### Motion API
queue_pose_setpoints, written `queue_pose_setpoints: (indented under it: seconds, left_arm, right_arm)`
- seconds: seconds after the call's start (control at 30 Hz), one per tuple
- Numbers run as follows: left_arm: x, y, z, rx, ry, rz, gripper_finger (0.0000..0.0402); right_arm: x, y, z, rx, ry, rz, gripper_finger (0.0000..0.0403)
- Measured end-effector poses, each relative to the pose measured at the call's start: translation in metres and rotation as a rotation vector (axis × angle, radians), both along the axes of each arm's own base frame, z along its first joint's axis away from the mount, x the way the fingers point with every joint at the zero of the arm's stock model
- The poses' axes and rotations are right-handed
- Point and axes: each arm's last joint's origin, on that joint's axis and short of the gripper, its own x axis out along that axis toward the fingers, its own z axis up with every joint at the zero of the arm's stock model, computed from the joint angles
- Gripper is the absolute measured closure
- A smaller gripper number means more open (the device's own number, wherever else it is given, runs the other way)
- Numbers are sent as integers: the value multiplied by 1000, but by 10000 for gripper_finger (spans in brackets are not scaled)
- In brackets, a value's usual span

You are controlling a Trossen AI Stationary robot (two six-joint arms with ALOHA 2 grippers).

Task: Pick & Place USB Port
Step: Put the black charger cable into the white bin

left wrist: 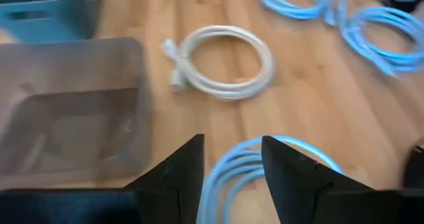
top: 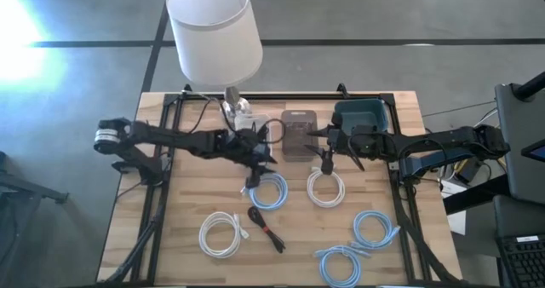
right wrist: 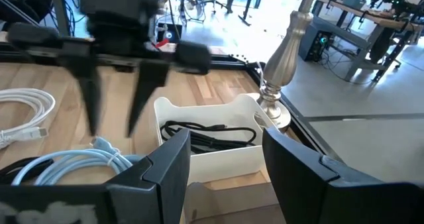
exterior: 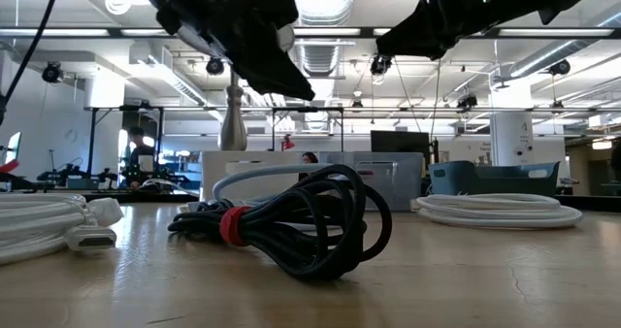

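Note:
Coiled cables lie on the wooden table; which of them carries the USB port I cannot tell. My left gripper [left wrist: 232, 174] hangs open over a light-blue coil [top: 271, 191], clear of it; the right wrist view also shows the left gripper [right wrist: 118, 121] over that blue coil [right wrist: 66, 163]. My right gripper [right wrist: 222, 168] waits open above the table's middle, pointing toward a white bin [right wrist: 209, 159] with a black cable [right wrist: 205, 134] in it. A white coil [left wrist: 224, 61] lies flat beside the blue one. A black cable with a red tie [exterior: 291, 221] rests near the front edge.
A grey see-through bin [top: 298, 135] and a teal bin [top: 362, 116] stand at the back, with a lamp [top: 213, 28] at the far left of them. Another white coil [top: 221, 234] and two blue coils [top: 375, 228] lie toward the near edge.

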Motion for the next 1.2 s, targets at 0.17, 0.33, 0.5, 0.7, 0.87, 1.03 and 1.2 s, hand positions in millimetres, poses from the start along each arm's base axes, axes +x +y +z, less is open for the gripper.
queue_pose_setpoints:
  seconds: [0.17, 0.33, 0.5, 0.7, 0.87, 1.03, 1.2]
  left_arm:
    - [-3, -17, -9, -7, 29, -62, 248]
    - [-5, -32, -13, -7, 38, -110, 248]
    - [-10, -46, -22, -35, 36, -191, 248]
    - [-19, -63, -36, -138, 18, -356, 248]
    - [-22, -77, -45, -137, -49, -403, 248]
    - [-19, -95, -59, -170, -51, -434, 248]
    - [-12, -110, -77, -173, 14, -467, 249]
  right_arm:
    - [0, 0, 0, 0, 0, -1, 220]
    - [0, 0, 0, 0, 0, -1, 220]
    - [0, 0, 0, 1, 0, -1, 220]
    - [0, 0, 0, 3, -1, -2, 220]
    - [0, 0, 0, 3, -2, -2, 220]
    - [0, 0, 0, 3, -7, -2, 220]
    - [0, 0, 0, 3, -8, -1, 220]
